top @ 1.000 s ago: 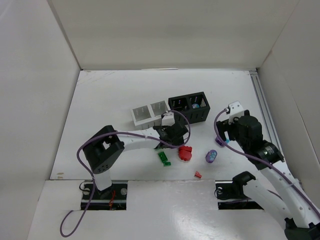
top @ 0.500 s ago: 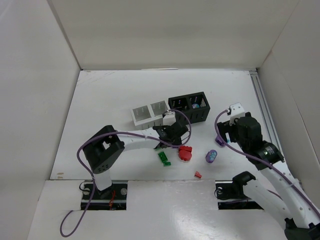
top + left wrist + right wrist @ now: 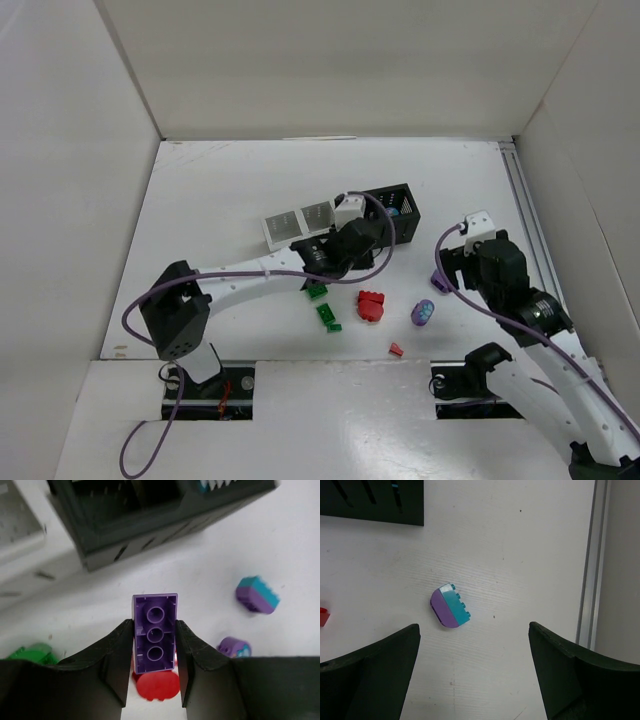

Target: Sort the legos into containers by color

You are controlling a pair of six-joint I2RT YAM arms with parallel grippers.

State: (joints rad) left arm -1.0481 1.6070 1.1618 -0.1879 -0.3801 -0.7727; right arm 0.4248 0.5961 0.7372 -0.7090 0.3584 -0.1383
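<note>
My left gripper (image 3: 154, 625) is shut on a purple lego (image 3: 155, 632), held studs-away above the table just in front of the black container (image 3: 150, 520); in the top view it (image 3: 350, 238) sits at that black container's (image 3: 398, 205) near-left corner. The white container (image 3: 298, 227) stands to its left. My right gripper (image 3: 475, 670) is open and empty above a purple-and-teal lego (image 3: 450, 607), which also shows in the top view (image 3: 438, 281). A red lego (image 3: 371, 305), three green legos (image 3: 318, 291) (image 3: 328, 317), a round purple lego (image 3: 422, 313) and a small red piece (image 3: 396, 349) lie on the table.
The black container holds a teal-and-white piece (image 3: 392, 211). A metal rail (image 3: 590, 555) runs along the table's right side. White walls close in the table on the left, back and right.
My left arm has stretched back and to the right, carrying the purple lego from near the red lego up to the black container. A green lego it covered now shows. The right gripper shifted slightly.
</note>
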